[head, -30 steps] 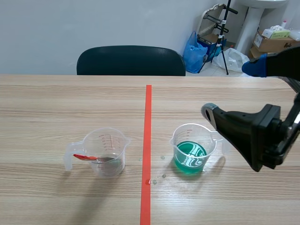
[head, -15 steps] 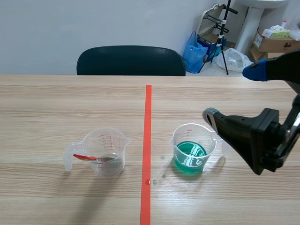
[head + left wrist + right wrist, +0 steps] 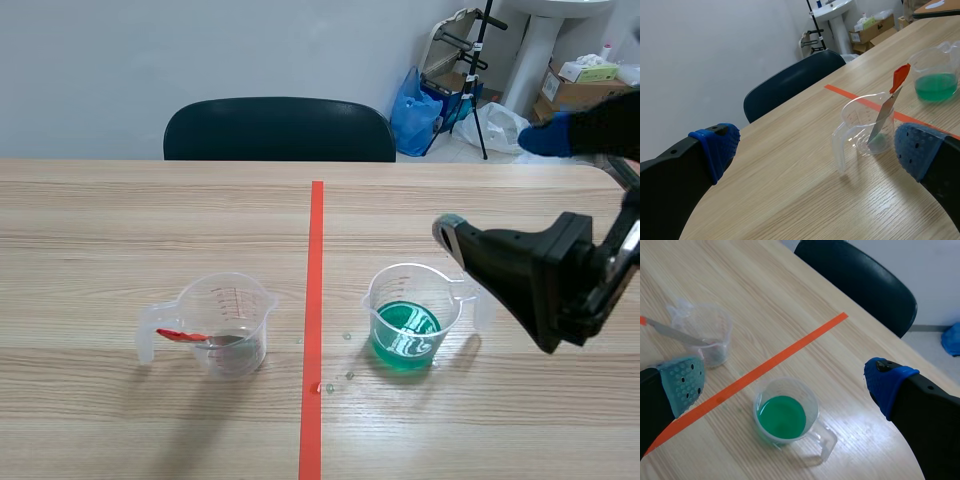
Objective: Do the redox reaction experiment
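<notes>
A clear measuring cup (image 3: 228,322) left of the tape holds a metal spatula with a red handle (image 3: 183,335) and a little grey matter. A second clear cup (image 3: 410,318) right of the tape holds green liquid. My right gripper (image 3: 493,185) hangs open above and to the right of the green cup, touching nothing. In the right wrist view this gripper (image 3: 784,384) is open over the green cup (image 3: 785,416), with the spatula cup (image 3: 707,335) farther off. The left gripper (image 3: 815,150) is open, and the spatula cup (image 3: 865,125) lies ahead of it.
An orange-red tape line (image 3: 314,300) runs down the middle of the wooden table (image 3: 120,220). A few small droplets (image 3: 336,376) lie between the cups. A dark chair (image 3: 280,130) stands at the far edge. Boxes and bags sit on the floor at the back right.
The right gripper has drifted slightly sideways at the same height. Both cups and the spatula stay where they were.
</notes>
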Tool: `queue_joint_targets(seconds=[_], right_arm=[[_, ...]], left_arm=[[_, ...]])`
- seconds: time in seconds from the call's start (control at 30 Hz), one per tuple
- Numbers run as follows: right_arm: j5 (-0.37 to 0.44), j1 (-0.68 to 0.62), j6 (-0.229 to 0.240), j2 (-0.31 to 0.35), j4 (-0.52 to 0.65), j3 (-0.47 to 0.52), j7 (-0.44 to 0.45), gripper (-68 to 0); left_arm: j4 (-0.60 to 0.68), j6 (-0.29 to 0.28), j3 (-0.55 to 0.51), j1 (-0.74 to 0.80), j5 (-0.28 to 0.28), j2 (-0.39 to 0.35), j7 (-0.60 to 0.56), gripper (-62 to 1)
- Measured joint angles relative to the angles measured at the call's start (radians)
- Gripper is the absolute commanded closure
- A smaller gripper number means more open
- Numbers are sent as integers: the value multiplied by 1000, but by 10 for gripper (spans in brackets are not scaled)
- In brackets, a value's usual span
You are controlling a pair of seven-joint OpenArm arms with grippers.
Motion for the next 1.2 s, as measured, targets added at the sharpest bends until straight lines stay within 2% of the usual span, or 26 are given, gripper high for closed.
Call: queue_joint_targets(seconds=[0.07,0.2,0.43,0.57,0.7,0.9,0.97,1.13,1.2], right_arm=[[0,23,4,0,-2,-15,2,-679],[0,84,70,0,-39,-72,19,-679],[-9,230,67,0,-229,-262,124,-679],[-108,338,119,-1,-315,-380,219,-679],[-158,441,119,-3,-352,-521,251,-679],[-158,572,126,-3,-397,-719,278,-679],[-182,606,126,-4,-414,-781,299,-679],[-322,657,126,-75,-488,-897,327,-679],[-348,668,126,-107,-518,-927,356,-679]], left_arm=[[0,0,0,0,0,0,0,-623],[0,0,0,0,0,0,1,-623],[0,0,0,0,0,0,1,-623],[0,0,0,0,0,0,1,-623],[0,0,0,0,0,0,1,-623],[0,0,0,0,0,0,0,-623],[0,0,0,0,0,0,0,-623],[0,0,0,0,0,0,1,-623],[0,0,0,0,0,0,1,-623]])
